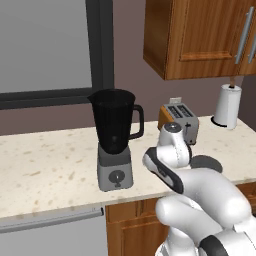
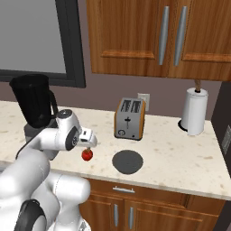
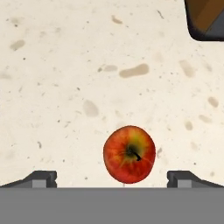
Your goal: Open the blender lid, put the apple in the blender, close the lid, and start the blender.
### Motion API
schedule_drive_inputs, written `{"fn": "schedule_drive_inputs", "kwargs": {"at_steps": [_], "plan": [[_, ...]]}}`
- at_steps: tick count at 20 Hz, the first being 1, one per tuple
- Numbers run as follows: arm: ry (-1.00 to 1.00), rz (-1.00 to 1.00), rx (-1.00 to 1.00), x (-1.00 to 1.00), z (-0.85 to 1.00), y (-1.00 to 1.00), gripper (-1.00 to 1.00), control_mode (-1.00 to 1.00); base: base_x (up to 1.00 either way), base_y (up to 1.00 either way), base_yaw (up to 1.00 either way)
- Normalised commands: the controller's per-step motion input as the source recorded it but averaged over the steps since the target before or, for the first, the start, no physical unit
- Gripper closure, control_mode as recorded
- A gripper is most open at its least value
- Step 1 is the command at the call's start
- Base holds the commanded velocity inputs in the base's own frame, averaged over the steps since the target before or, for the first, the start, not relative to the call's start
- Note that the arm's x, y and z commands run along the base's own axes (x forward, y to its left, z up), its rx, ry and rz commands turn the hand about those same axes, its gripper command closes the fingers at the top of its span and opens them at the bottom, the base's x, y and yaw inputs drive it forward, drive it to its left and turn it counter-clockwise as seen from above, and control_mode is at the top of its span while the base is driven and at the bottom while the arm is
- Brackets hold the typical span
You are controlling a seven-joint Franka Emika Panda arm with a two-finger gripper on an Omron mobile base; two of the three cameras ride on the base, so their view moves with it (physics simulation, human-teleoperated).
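Wide-open gripper (image 3: 112, 178) directly above apple (image 3: 129, 154) on counter (image 3: 65, 87).

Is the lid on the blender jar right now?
No, the blender jar's rim stands open in the left base view, and the blender lid lies flat on the counter in front of the toaster.

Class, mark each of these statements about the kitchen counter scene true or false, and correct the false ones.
1. The round flat black lid lies on the counter, off the tall dark blender jar. True.
2. The small red apple is inside the jar. False: it lies on the speckled counter.
3. The gripper is open, above the apple. True.
4. The orange-sided toaster lies on its side. False: it stands upright.
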Motion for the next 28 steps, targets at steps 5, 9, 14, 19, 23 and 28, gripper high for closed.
{"fn": "schedule_drive_inputs", "kwargs": {"at_steps": [5, 9, 14, 19, 23, 28], "plan": [[0.00, 0.00, 0.00, 0.00, -0.38, -0.02, -1.00, -1.00, 0.00, 0.00, 0.00], [0.00, 0.00, 0.00, 0.00, -0.34, -0.04, -1.00, -1.00, 0.00, 0.00, 0.00], [-0.02, 0.00, 0.00, 0.00, -0.20, -0.02, -1.00, -1.00, 0.00, 0.00, 0.00], [-0.01, 0.00, 0.00, -0.03, -0.16, -0.04, -1.00, -1.00, 0.00, 0.00, 0.00], [-0.05, 0.00, 0.00, -0.22, -0.09, -0.15, -1.00, -1.00, 0.00, 0.00, 0.00], [-0.03, 0.00, 0.00, -0.10, -0.15, -0.13, -1.00, -1.00, 0.00, 0.00, 0.00]]}}
